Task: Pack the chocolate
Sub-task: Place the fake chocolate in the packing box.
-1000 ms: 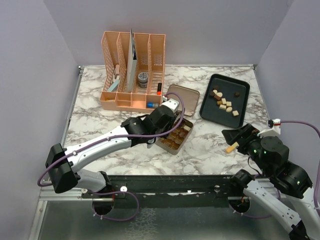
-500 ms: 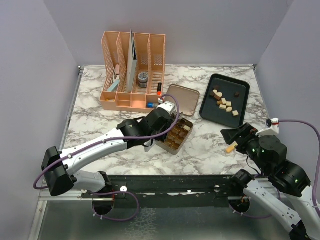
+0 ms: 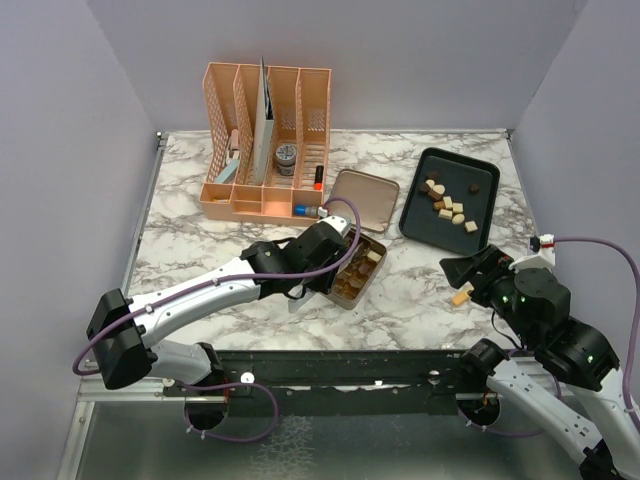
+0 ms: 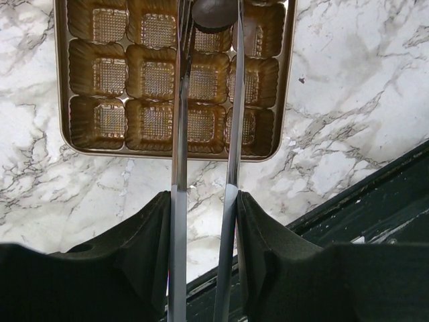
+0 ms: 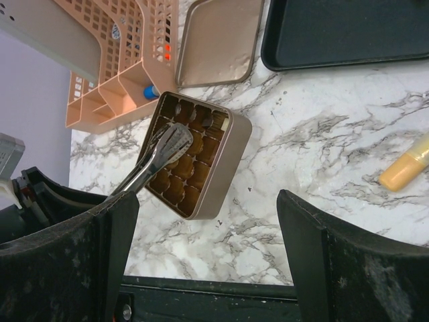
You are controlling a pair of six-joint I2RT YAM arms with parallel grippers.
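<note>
- The tongs [image 4: 177, 134] pinch one dark piece [image 4: 214, 12] at their tips. The left gripper [image 4: 203, 201] is clamped on the tongs' arms.
- That piece hangs over the far part of the tin [image 4: 167, 153], close above the cups. I judge it is not yet set down.
- Under the wrist, the near rows of cups show bare gold.
- From above, a few packed pieces [image 3: 370, 258], one of them cream, sit at the tin's far end.
- The job looks early on, with most cups left to fill.
- A scatter of loose pieces [image 3: 447, 205], brown and cream, waits on the black tray [image 3: 415, 218], well apart from the tin on its right.
- The lid [image 3: 362, 195] lies off, just behind the tin, so closing is probably left too.
- The right gripper [image 5: 206, 201] hangs at the right with its jaws wide, holding nothing.
</note>
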